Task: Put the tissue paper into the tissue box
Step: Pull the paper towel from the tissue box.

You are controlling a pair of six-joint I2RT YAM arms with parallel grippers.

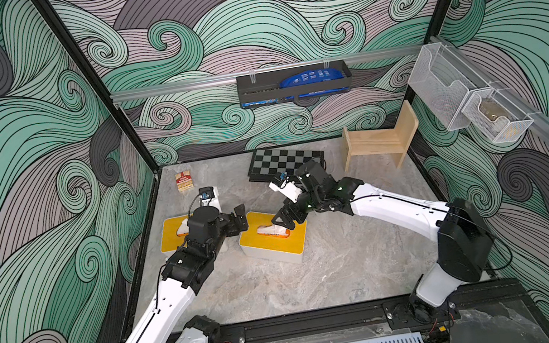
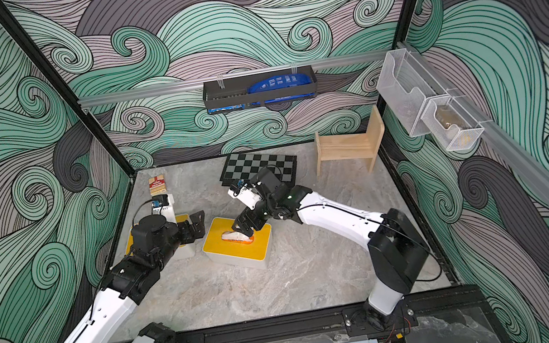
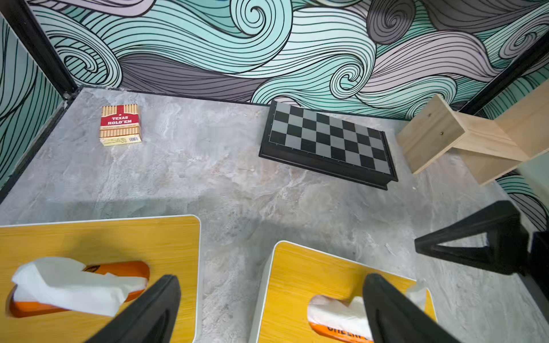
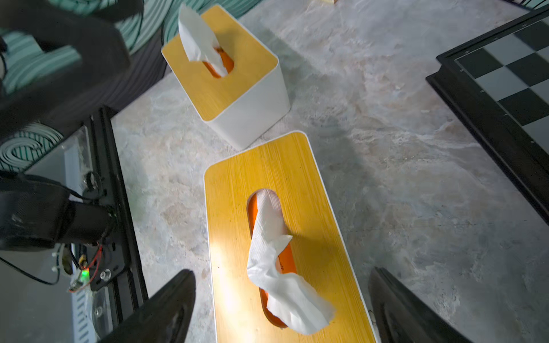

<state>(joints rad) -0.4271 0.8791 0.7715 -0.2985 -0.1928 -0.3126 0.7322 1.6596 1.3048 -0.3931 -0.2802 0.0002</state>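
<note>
Our right end effector (image 4: 280, 274) stands spread wide, nothing pinched between its fingers, poised just above the slot of the tissue box (image 4: 231, 208) near the middle of the desk (image 1: 321, 278). The tissue paper (image 4: 273, 237) lies directly under that gap. One end is tucked into the slot, where an orange pack shows, and the other flops loose across the yellow lid. We judge the wide stance lets the fingers come down on either side of the loose flap, or press it into the opening.

Our left end effector (image 3: 271, 279) is likewise spread and empty. It hovers over the bare strip of desk between this box and a second tissue box (image 3: 104, 237) by the desk's left edge, which has its own tissue (image 3: 68, 285) sticking out.

Toward the far edge lie a card pack (image 1: 184, 180), a chessboard (image 1: 282, 159) and a wooden stool (image 1: 381, 139), all well apart from the work.
</note>
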